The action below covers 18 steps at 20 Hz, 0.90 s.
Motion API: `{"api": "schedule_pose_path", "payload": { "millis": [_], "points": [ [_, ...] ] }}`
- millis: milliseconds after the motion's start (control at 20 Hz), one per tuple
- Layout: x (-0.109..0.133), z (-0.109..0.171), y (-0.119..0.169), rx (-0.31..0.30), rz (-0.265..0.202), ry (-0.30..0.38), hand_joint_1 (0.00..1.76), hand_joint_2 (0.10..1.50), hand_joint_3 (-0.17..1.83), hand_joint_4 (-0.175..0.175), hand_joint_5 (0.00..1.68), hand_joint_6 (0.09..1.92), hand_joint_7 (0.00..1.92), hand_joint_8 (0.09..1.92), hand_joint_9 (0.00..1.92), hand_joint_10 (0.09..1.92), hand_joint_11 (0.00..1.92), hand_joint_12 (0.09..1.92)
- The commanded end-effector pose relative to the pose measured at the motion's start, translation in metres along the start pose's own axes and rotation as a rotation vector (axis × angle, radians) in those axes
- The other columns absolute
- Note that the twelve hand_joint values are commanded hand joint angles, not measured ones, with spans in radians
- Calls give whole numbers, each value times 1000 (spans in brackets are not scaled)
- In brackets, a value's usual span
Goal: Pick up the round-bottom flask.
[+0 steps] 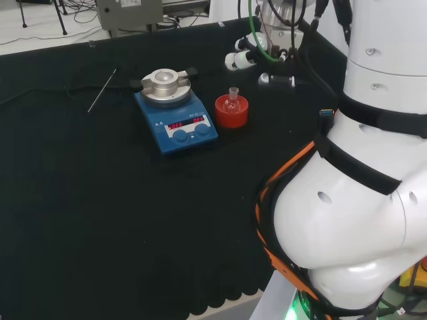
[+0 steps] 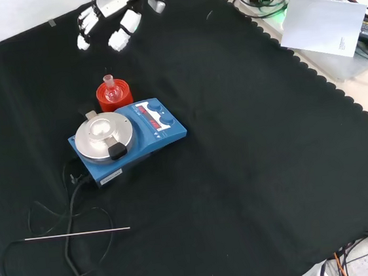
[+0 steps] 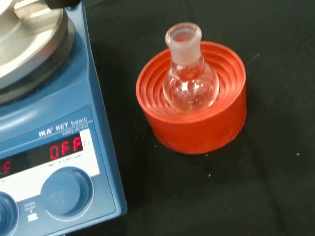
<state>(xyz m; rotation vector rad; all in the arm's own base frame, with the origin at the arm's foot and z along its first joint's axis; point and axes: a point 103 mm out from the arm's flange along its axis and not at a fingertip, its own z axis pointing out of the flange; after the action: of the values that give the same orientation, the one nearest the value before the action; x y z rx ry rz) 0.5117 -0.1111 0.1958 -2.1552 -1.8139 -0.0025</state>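
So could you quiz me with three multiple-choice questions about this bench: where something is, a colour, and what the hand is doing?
1. Where does the small glass flask sit?
A. on the metal plate
B. in the red ring
C. flat on the cloth

2. What colour is the stirrer box?
A. blue
B. green
C. yellow

3. What is the hand doing?
A. gripping the flask
B. pressing a knob
C. hanging open, away from the flask

Answers: 1 B, the flask's round bottom nests in the ring. 2 A, its case is blue. 3 C, front view shows relaxed fingers apart from the flask.

Red display, print on hotplate (image 3: pixel 74 105)
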Motion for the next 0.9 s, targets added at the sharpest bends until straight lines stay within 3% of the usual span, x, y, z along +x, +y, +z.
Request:
{"api": "schedule_pose_path", "payload": {
  "millis": [50,500,900],
  "points": [
    [-1,19,8,-4,12,44,403,1161,135,-73,422,87,183,617,299,714,0,1171],
    [-15,46,17,-16,63,116,529,1055,102,-85,506,87,225,650,339,721,0,1196],
    [-21,62,25,-30,45,138,631,1019,99,-88,547,88,243,664,349,718,0,1206]
  ]
}}
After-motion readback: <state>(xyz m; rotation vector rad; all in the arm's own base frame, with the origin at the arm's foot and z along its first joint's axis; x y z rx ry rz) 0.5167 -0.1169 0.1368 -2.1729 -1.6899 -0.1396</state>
